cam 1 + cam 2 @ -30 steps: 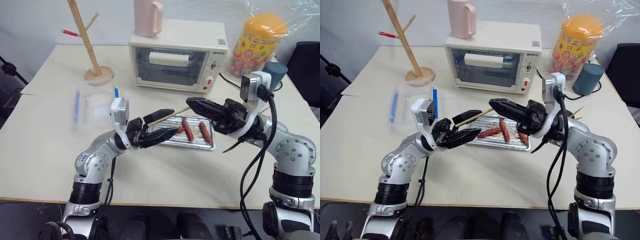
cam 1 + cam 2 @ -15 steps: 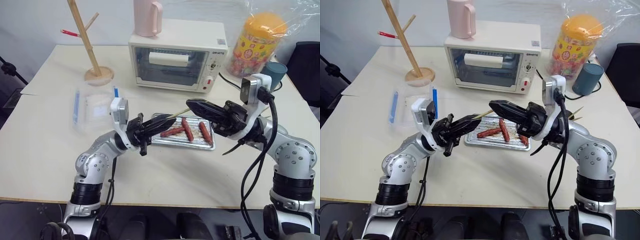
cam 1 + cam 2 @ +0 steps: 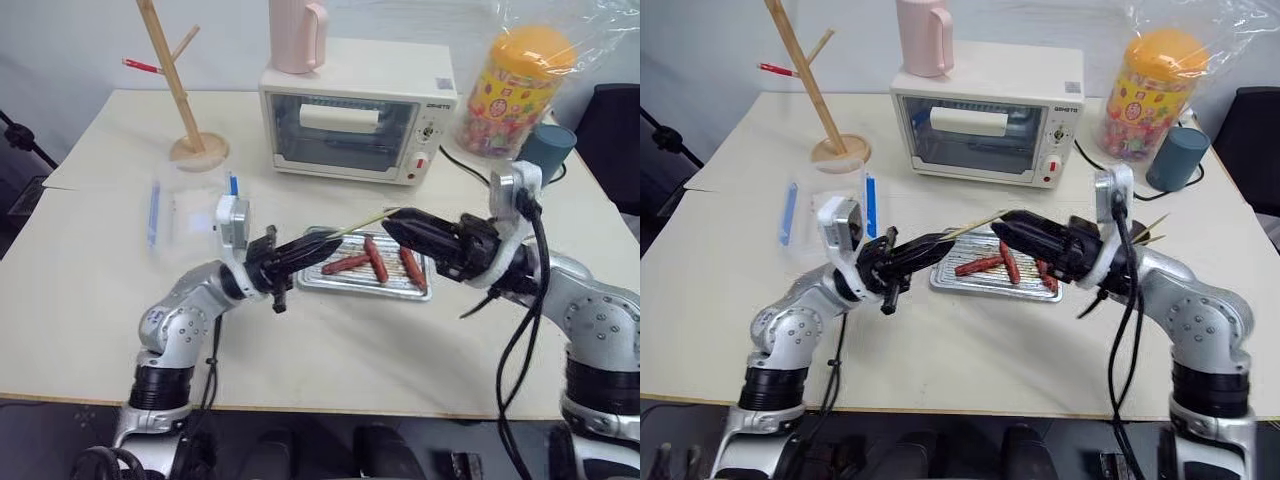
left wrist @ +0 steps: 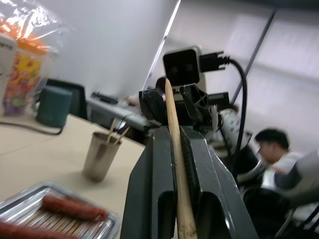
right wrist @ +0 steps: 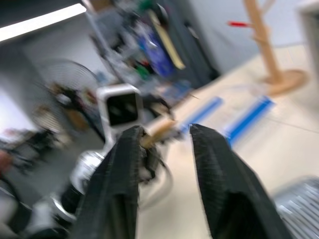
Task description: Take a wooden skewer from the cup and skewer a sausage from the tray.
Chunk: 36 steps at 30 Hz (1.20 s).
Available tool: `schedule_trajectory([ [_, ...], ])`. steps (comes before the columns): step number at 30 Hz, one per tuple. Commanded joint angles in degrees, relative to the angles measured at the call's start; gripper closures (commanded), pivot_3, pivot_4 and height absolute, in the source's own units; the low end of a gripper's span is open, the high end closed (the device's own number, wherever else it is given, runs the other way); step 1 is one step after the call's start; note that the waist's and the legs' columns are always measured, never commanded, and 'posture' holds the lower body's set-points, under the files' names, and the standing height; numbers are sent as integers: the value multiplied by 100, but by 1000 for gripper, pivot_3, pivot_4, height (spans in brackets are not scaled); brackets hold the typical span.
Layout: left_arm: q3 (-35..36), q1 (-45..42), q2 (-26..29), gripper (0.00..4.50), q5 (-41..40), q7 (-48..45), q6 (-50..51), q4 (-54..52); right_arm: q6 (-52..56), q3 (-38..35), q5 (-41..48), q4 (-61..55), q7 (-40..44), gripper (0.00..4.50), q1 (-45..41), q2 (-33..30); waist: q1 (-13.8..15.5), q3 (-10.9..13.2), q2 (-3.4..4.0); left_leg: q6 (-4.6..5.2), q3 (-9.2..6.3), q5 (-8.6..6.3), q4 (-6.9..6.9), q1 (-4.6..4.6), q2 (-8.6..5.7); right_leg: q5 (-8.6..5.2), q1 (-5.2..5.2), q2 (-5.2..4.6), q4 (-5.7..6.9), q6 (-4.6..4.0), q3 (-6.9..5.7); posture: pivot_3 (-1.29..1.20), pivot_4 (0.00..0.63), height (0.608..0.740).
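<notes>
My left gripper (image 3: 333, 241) is shut on the wooden skewer (image 3: 362, 223), which sticks out level over the tray toward my right gripper (image 3: 392, 221). The left wrist view has the skewer (image 4: 173, 129) pinched between its fingers (image 4: 154, 179). The right gripper (image 5: 162, 132) is open, its two fingers standing either side of the skewer's far end without clamping it. The silver tray (image 3: 352, 289) lies below both grippers with three sausages (image 3: 376, 258) in it. The steel cup (image 4: 99, 155) holds a few more skewers and stands beyond the tray, behind my right arm.
A white toaster oven (image 3: 355, 120) with a pink jug (image 3: 296, 35) on top stands at the back. Back left are a wooden branched stand (image 3: 180, 90) and a clear box with blue clips (image 3: 190, 210). A snack jar (image 3: 515, 85) and dark cup (image 3: 548, 148) stand back right. A person (image 4: 271, 149) sits beyond.
My left gripper has shut on the skewer and shifted a little left with it. My right gripper has let the skewer go, opened, and drawn back to the right and down.
</notes>
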Motion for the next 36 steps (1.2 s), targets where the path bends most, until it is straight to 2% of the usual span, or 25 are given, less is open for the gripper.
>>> schedule_trajectory([
  [1, 467, 479, 398, 4500, 205, -199, -383, -21, -1113, -227, -1131, -184, 482, 1469, 779, -385, -5, 0, 0, 1, 1, -1, -3, 0, 0, 0, 0, 0, 0, 0, 1, 0, 150, 740],
  [6, 1138, 1413, 1007, 4500, 238, -274, -470, 68, -2291, -606, -2200, 85, 1189, 115, 2349, -809, 7, 0, 0, 2, 1, -1, -9, 2, 2, 0, 0, 0, -25, -1, 3, 0, 150, 740],
  [7, 1239, 1534, 1071, 4500, 228, -272, -473, 101, -2413, -689, -2278, 145, 1249, 16, 2537, -826, 9, 0, 0, 3, 3, -2, -7, 3, 2, 0, 3, -1, -24, 0, 6, 0, 150, 740],
  [12, 1717, 2121, 1294, 4500, 258, -284, -557, 308, -2569, -1182, -2418, 351, 1452, 16, 3348, -862, 0, 1, 1, 10, 3, -6, -14, 48, 4, 0, 44, -1, -32, -1, 11, 0, 150, 740],
  [16, 1850, 2385, 1308, 4500, 232, -290, -578, 291, -2398, -1256, -2350, 217, 1389, 16, 3383, -855, -12, 1, 3, 8, 3, -10, -17, 59, 9, -1, 54, -1, -39, -3, 13, 0, 150, 740],
  [18, 1796, 2369, 1253, 4500, 242, -245, -585, 247, -1922, -1139, -2065, -30, 1163, 16, 2993, -922, -11, 2, 3, 7, 1, -11, -17, 59, 10, -1, 55, -1, -41, -4, 12, 0, 150, 740],
  [21, 1714, 2238, 1187, 4500, 239, -209, -586, 263, -761, -720, -1712, -223, 569, 16, 1965, -1108, -30, 6, 11, 6, 4, -11, -17, 61, 13, 2, 54, -1, -43, -10, 15, 0, 150, 740],
  [26, 1578, 2102, 1112, 4500, 275, -188, -589, 229, 644, 275, -1864, 125, -250, 16, 208, -1074, -14, 6, 12, 0, -2, -13, -22, 48, 21, 5, 45, 4, -58, -17, 6, 0, 150, 740],
  [32, 1541, 2123, 1049, 4500, 249, -110, -560, 38, 938, 1229, -2627, 865, -742, 16, -937, -804, 2, 6, 10, 1, -1, -13, -21, 7, 15, 5, 7, 2, -61, -16, 4, 0, 150, 740],
  [36, 1538, 2199, 1007, 4500, 233, -56, -567, -73, 729, 1743, -3079, 1289, -579, 16, -1317, -698, -16, 6, 10, 2, 3, -13, -15, 5, 15, 6, 6, 2, -56, -15, 5, 0, 150, 740],
])
